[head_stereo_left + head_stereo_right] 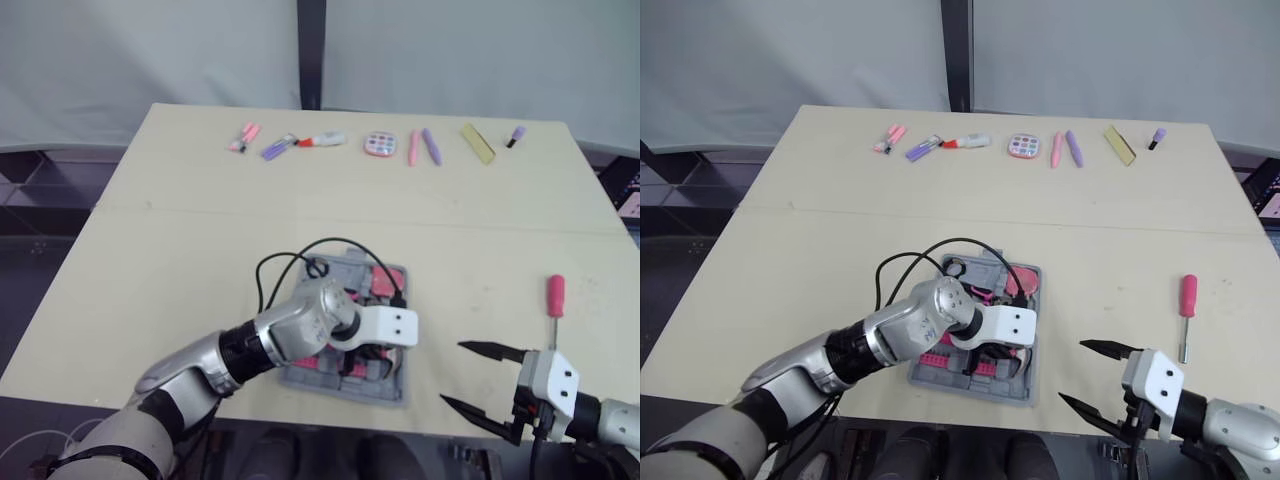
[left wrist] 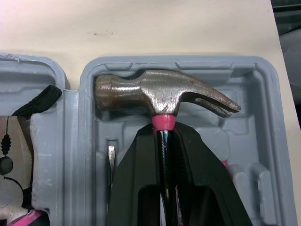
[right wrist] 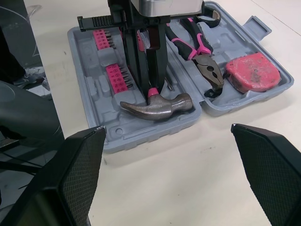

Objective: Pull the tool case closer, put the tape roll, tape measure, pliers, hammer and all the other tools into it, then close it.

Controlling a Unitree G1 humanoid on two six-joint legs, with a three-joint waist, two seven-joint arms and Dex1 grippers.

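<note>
Beige table [image 1: 180,250]: a row of small pink, purple and yellow items [image 1: 380,144] lies along the far edge. Grey tool case [image 3: 141,134]: open flat near the front edge, around the middle. Left gripper [image 2: 164,134]: over the case, black fingers [image 2: 138,179] nearly shut at the shaft just below the head of the hammer [image 2: 160,92], which lies in its moulded recess. Pink bit strips [image 3: 115,75] sit beside the hammer. Pliers [image 3: 202,52] and pink tape measure [image 3: 252,71]: in the other half. Right gripper [image 1: 452,372]: at the front right edge, jaws spread wide, empty. Pink-handled screwdriver [image 1: 555,296]: on the table farther back, well apart from the case.
</note>
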